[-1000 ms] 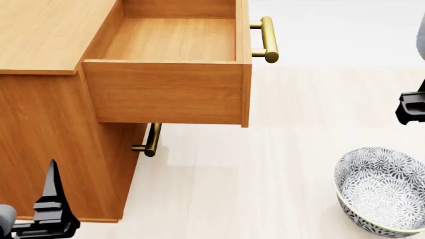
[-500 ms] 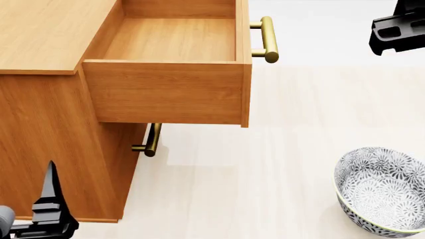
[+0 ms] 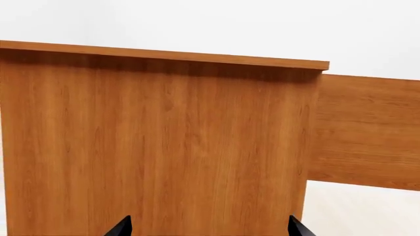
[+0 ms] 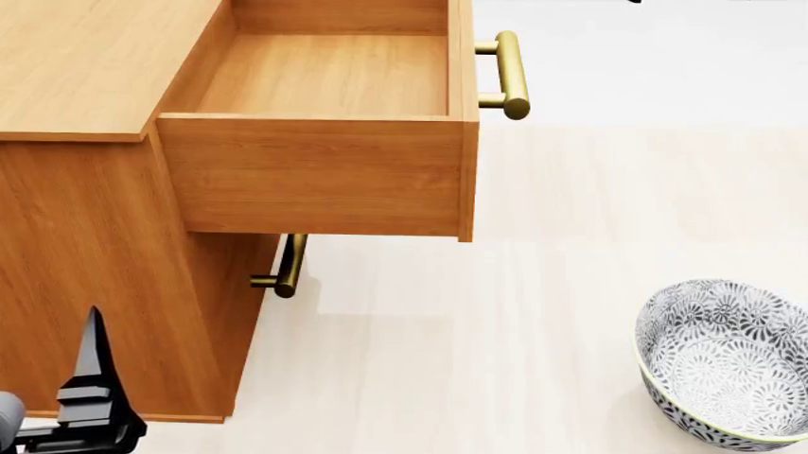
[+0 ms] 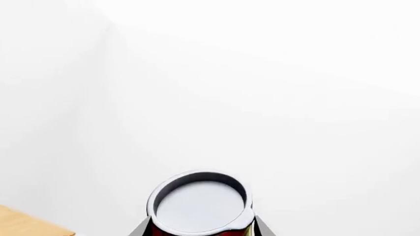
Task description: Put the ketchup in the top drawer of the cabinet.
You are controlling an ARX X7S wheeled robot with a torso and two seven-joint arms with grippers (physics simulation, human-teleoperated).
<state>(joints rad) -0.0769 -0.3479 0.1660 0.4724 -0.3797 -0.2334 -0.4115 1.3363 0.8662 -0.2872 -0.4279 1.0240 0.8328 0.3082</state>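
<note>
Left wrist view: the left claw point(image 3: 206, 228) shows only two spread tips, released, facing the cabinet point(image 3: 157, 142) side.

Head view: the top drawer point(image 4: 322, 76) stands pulled out, bare inside; the right claw is out of shot, and the bowl point(image 4: 726, 359) sits on the desk point(image 4: 505, 312) at 4 o'clock.

Right wrist view: the right claw point(image 5: 200, 231) grips the ketchup point(image 5: 200, 206), silver top toward the camera, and a cabinet corner peeks at 8 o'clock, so the drawer probably lies that way.
</note>
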